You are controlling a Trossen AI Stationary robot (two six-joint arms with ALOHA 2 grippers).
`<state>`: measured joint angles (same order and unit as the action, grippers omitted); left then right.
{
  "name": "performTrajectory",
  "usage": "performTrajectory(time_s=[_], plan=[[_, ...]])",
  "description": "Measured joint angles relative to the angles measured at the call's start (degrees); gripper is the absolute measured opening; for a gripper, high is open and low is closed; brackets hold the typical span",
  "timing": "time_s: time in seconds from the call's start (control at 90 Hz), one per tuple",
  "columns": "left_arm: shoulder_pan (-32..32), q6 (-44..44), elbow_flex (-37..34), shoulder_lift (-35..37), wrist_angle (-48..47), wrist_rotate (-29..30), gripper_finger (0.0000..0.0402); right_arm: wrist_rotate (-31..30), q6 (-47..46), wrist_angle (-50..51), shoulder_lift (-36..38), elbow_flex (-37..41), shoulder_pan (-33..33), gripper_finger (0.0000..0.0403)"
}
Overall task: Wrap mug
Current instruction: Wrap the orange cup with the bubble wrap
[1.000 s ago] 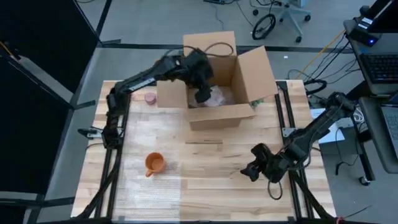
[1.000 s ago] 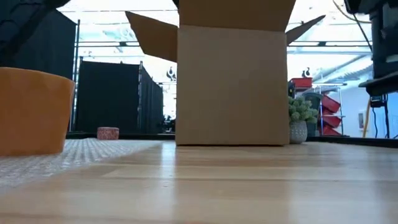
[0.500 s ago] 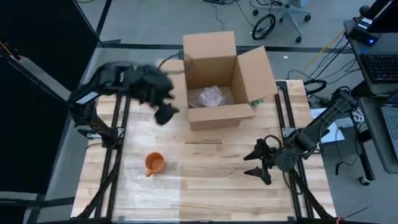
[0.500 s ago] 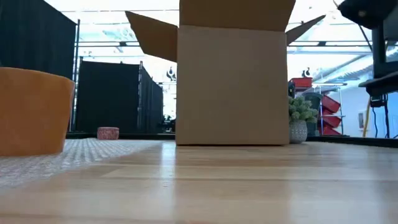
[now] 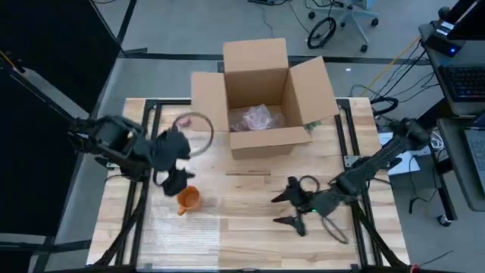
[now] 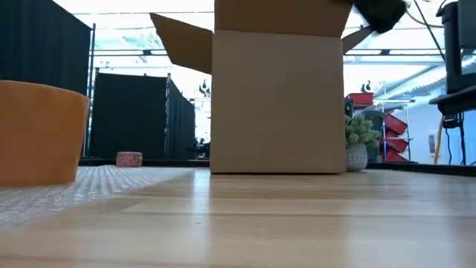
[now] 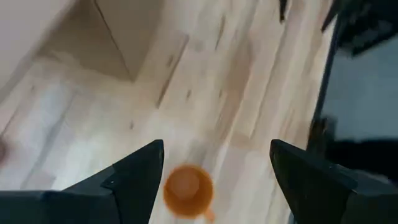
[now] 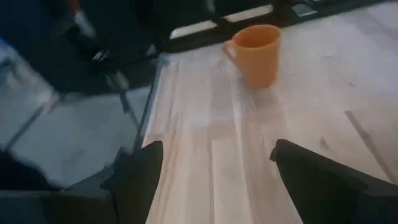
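An orange mug stands upright on bubble wrap on the tabletop. The left gripper hovers just above it, fingers apart. The right gripper, also spread wide, sits well apart.

No text, label, brand, number or sign can be read anywhere in these views, neither on the plain cardboard box, nor on the orange mug, nor on the wooden counter, nor in the room behind.
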<state>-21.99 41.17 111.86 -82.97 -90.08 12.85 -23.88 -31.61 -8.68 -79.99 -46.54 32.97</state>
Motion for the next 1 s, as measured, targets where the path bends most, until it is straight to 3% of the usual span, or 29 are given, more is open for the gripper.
performTrajectory(time_s=[0.111, 0.267, 0.478, 0.556, 0.7, 1.0], plan=[[-2.1, 0.4, -4.7, 0.9, 0.0, 4.4, 0.0281, 0.1, -1.7, -5.0, -8.3, -2.1, -3.1, 0.0295], [-3.7, 0.3, -6.8, 1.1, 0.0, 5.5, 0.0281, 2.8, 4.3, -5.9, -21.0, -12.6, -5.9, 0.0288], [-5.2, 0.1, -6.8, 1.2, 0.1, 5.7, 0.0281, 3.5, 9.9, 0.8, -35.8, -29.8, -9.8, 0.0266], [-5.5, 0.4, -6.8, 1.1, 0.1, 6.2, 0.0281, 6.8, 10.7, 2.2, -40.6, -34.8, -11.7, 0.0253], [-5.6, 0.4, -6.8, 1.2, 0.1, 6.1, 0.0281, 12.4, 13.8, 2.4, -48.0, -43.5, -13.9, 0.0229], [-5.5, 2.0, -6.8, 1.2, 0.1, 7.2, 0.0281, 13.8, 17.5, 15.0, -56.9, -55.9, -15.5, 0.0205]])
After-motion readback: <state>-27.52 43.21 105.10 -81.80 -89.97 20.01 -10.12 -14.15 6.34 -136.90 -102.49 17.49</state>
